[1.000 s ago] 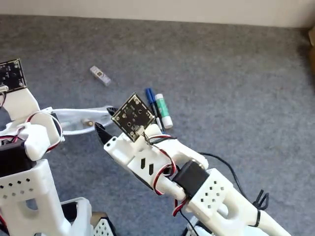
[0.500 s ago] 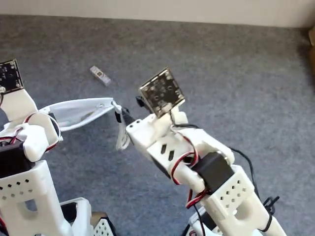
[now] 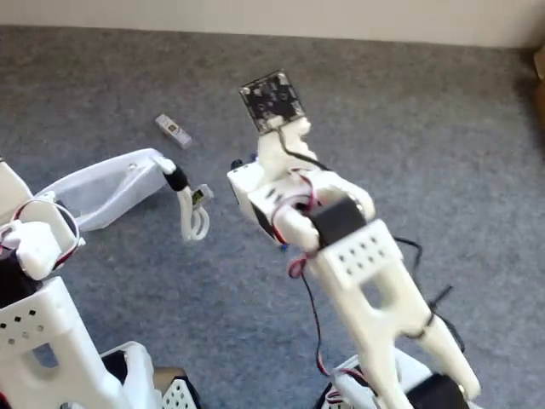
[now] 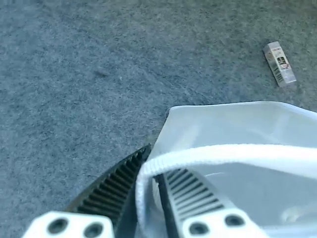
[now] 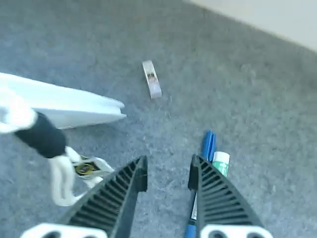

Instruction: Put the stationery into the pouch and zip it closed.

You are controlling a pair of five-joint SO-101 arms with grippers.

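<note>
Over the grey carpet (image 3: 426, 128) at mid-table, the right arm (image 3: 345, 247) stretches forward, wrist tipped down, right gripper (image 5: 168, 166) spread above the blue pen (image 5: 207, 144) and green-capped stick (image 5: 221, 163), while the left gripper (image 4: 154, 168) pinches the white pouch (image 3: 106, 189) by its rim.

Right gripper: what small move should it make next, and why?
Probably shift the right gripper over the pen and lower it. Its jaws are open close by the pen and glue stick, which both lie outside the pouch, while the left gripper holds the pouch's rim.
</note>
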